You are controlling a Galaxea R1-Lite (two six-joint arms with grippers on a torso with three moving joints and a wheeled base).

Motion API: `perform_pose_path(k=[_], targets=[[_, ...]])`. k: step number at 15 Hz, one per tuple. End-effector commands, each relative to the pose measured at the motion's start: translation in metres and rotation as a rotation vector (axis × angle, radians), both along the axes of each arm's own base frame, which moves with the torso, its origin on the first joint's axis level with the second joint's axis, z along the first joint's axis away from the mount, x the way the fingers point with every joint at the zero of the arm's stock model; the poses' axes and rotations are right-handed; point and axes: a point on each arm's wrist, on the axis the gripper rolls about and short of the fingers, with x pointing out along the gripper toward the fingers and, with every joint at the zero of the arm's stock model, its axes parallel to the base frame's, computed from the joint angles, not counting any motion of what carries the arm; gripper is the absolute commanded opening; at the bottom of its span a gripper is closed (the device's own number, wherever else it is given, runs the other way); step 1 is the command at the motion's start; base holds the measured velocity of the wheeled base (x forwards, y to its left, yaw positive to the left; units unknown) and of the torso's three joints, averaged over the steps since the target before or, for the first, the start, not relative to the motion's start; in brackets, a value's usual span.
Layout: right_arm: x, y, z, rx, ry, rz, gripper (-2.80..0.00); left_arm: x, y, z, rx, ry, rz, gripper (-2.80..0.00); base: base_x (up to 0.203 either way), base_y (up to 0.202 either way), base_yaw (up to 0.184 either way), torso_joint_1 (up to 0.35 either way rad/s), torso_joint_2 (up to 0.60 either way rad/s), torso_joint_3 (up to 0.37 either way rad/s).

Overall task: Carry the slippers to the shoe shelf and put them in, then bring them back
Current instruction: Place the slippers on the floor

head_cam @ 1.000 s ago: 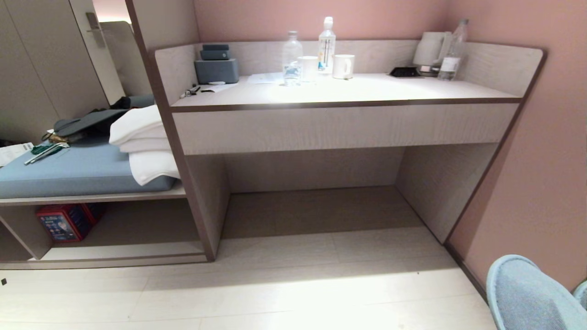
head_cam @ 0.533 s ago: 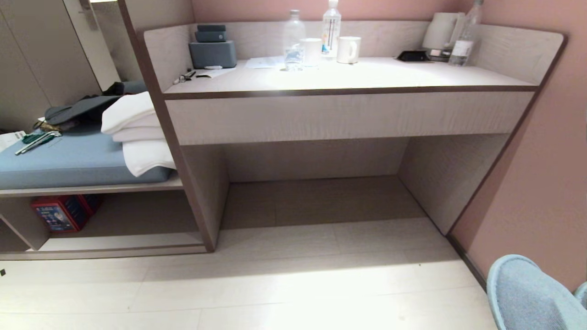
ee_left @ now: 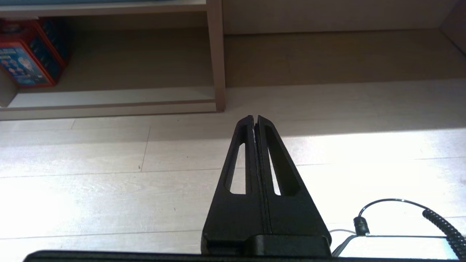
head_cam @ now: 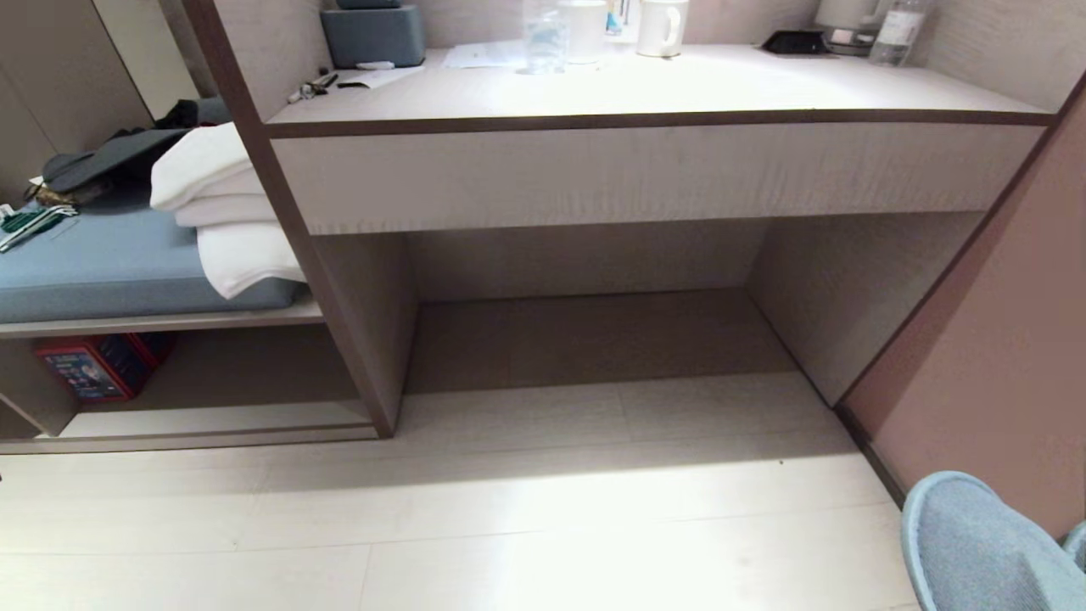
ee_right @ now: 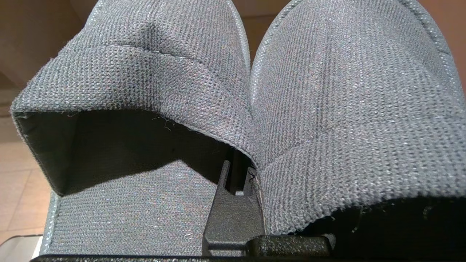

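The slippers (head_cam: 976, 543), grey-blue fabric, hang together at the lower right of the head view, above the pale floor and close to the pink wall. In the right wrist view my right gripper (ee_right: 236, 171) is shut on the slippers (ee_right: 327, 109), pinching the two inner strap edges where they meet. One finger (ee_right: 227, 211) lies inside the left slipper and the other is hidden by fabric. The shoe shelf (head_cam: 212, 382) is the low cubby under the blue cushioned bench at the left. My left gripper (ee_left: 255, 118) is shut and empty, above the floor in front of the shoe shelf (ee_left: 109, 69).
A red box (head_cam: 81, 369) stands in the shelf's left end. White towels (head_cam: 229, 212) lie on the cushion (head_cam: 102, 263). The desk (head_cam: 645, 170) holds a mug and bottles, with an open recess (head_cam: 585, 331) beneath. A black coiled cable (ee_left: 437, 218) lies near my left arm.
The head view has tilted down, so the desk, bench and shelf have all slid upward in the picture. The slippers keep their place at the lower right corner.
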Motion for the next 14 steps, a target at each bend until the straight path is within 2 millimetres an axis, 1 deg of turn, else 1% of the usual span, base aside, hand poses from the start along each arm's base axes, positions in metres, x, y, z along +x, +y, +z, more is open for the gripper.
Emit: perform_pose_path(k=[1, 14], targets=[[0.0001, 0.0000, -0.0005, 0.001, 0.002, 0.000, -2.80, -0.0001, 0.0000, 0.0000, -0.001, -0.001, 0.000, -2.80, 0.000, 0.000, 0.000, 0.002, 0.00, -0.192], [0.0002, 0.0000, -0.0005, 0.002, 0.004, 0.000, -2.80, -0.0001, 0.0000, 0.0000, -0.001, 0.000, 0.000, -2.80, 0.000, 0.000, 0.000, 0.003, 0.00, -0.200]])
